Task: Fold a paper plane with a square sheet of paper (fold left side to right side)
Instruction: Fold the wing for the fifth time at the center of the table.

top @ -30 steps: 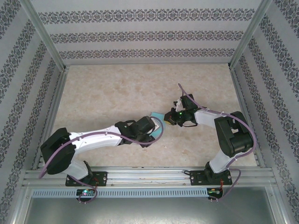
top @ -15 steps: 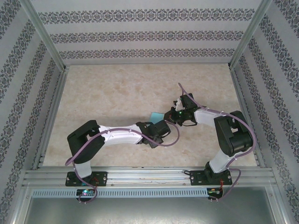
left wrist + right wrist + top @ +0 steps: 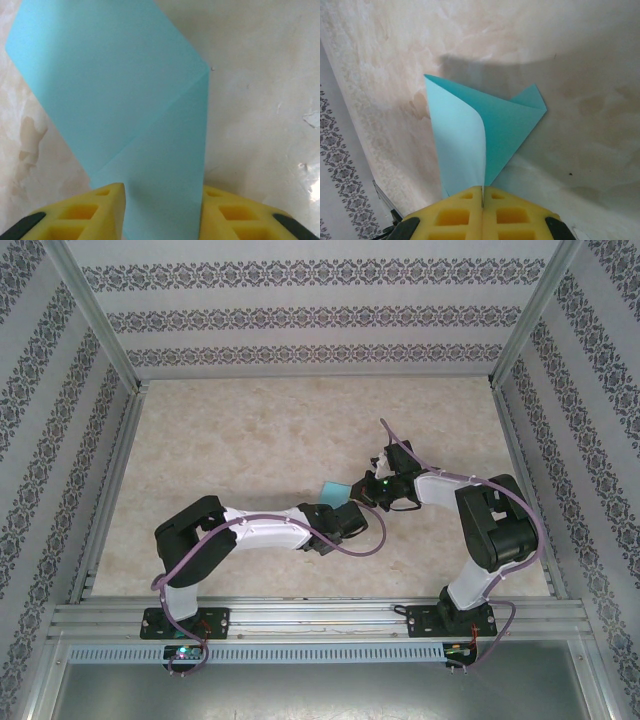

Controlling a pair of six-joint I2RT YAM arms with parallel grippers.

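Top view: left end effector (image 3: 352, 512) and right end effector (image 3: 370, 490) nearly tip to tip mid-surface (image 3: 250, 440), with a corner of paper (image 3: 333, 490) just beyond the left one. Left wrist: spread, yellow fingers (image 3: 107, 210) flanking a folded strip of paper (image 3: 125, 90) that fills the gap and widens ahead. Right wrist: pressed together, pinching the paper's (image 3: 510, 125) curled edge, the rest fanning out ahead over the surface.

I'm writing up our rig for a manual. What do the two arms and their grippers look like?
The left arm and right arm have white links, chunky black joints and looping purple cables. The left gripper and right gripper have yellow fingers moulded with rectangular pockets, black behind.
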